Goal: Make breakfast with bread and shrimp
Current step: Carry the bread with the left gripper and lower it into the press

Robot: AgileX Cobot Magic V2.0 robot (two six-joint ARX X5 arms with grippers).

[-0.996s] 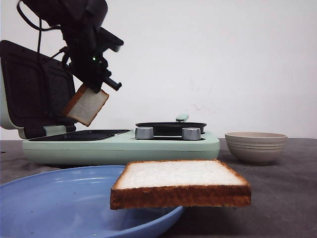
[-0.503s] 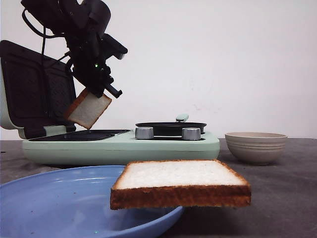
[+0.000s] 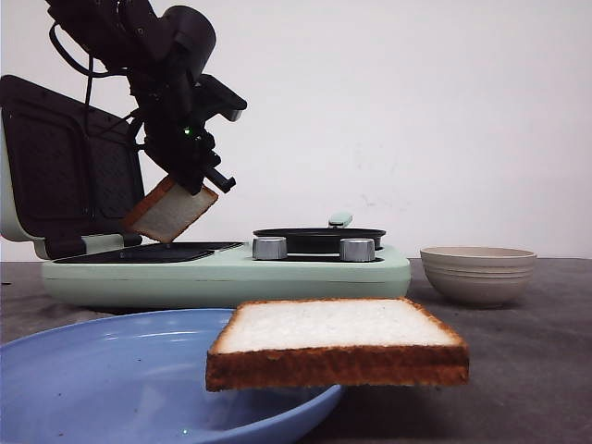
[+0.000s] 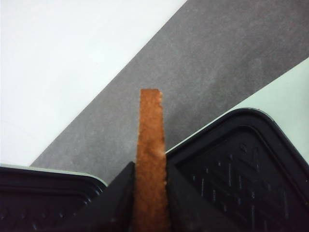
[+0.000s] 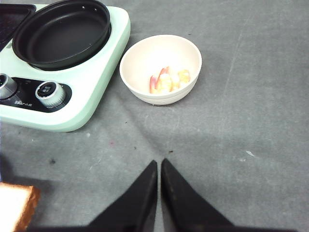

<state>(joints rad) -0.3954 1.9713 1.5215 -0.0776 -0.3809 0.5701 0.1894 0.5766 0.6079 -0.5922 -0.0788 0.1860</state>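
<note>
Held slice: one slice of bread (image 3: 170, 212) hangs tilted in my left tool (image 3: 199, 185), its low corner just above the dark grill plate (image 3: 153, 252) of the mint breakfast maker (image 3: 277, 275).
Grip: in the left wrist view the fingers (image 4: 118, 195) are pressed against both flat faces of the slice, the brown crust edge (image 4: 151, 145) standing up between them; the tool is clamped on it.
Handling: I judge it light, dry and soft in the crumb; it will dent or tear if squeezed hard, so a gentle pinch across the faces near one crust edge suits it, as I have it here.
Second slice: the other slice of bread (image 3: 338, 339) lies flat on the rim of the blue plate (image 3: 83, 370), overhanging it toward the worktop (image 3: 518, 370); best taken by the overhanging edge.
Right tool: my right tool (image 5: 158, 186) has its tips together on nothing, above bare worktop.
Shrimp: pale pink pieces (image 5: 166, 80) sit in the cream bowl (image 5: 140, 53) just beside the breakfast maker's round black pan (image 5: 62, 33); I expect them small and slippery.
Risk: the open lid (image 3: 55, 176) stands close behind the held slice.
</note>
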